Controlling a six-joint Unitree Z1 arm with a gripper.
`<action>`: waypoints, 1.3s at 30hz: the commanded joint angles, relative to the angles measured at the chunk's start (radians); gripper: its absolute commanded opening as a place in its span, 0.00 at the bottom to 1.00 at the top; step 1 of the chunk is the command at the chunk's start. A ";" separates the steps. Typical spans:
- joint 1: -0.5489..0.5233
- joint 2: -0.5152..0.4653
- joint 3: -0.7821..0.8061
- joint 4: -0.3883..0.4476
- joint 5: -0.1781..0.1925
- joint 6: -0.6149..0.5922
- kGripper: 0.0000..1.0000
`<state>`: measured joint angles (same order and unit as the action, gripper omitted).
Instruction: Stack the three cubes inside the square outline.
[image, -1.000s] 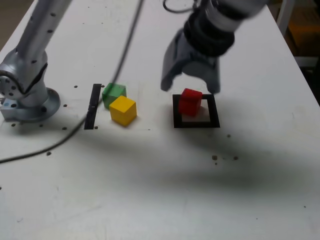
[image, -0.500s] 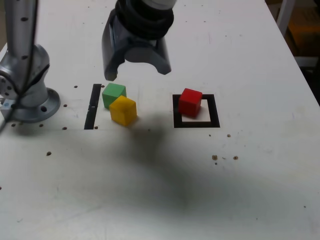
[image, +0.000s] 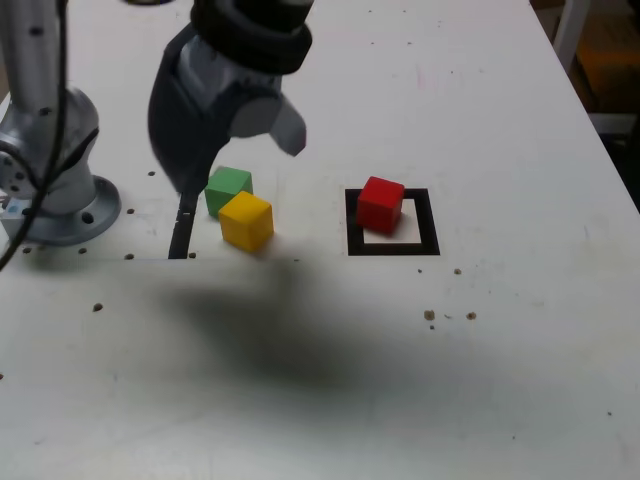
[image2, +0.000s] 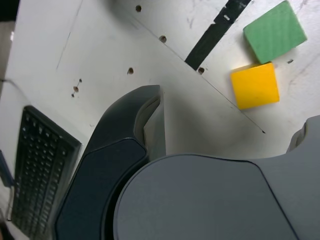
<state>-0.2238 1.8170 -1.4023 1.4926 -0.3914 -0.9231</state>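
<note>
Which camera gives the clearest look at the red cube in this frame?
The exterior view. It shows the red cube whole, sitting in the back-left part of the square outline, overlapping its black border. The wrist view does not show it at all, only the green cube, the yellow cube and the gripper.

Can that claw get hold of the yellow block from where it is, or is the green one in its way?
Probably yes. The gripper hangs open above the pair. The yellow cube touches the green cube at one corner, but its other sides look free for the fingers.
</note>
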 joint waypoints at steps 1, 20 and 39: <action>-0.024 -0.025 0.069 -0.101 0.001 -0.026 0.98; 0.034 -0.132 0.368 -0.571 -0.080 -0.159 0.97; 0.082 -0.047 0.411 -0.607 0.004 -0.275 0.91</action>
<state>-0.1458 1.7680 -0.9906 0.8846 -0.3901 -1.1980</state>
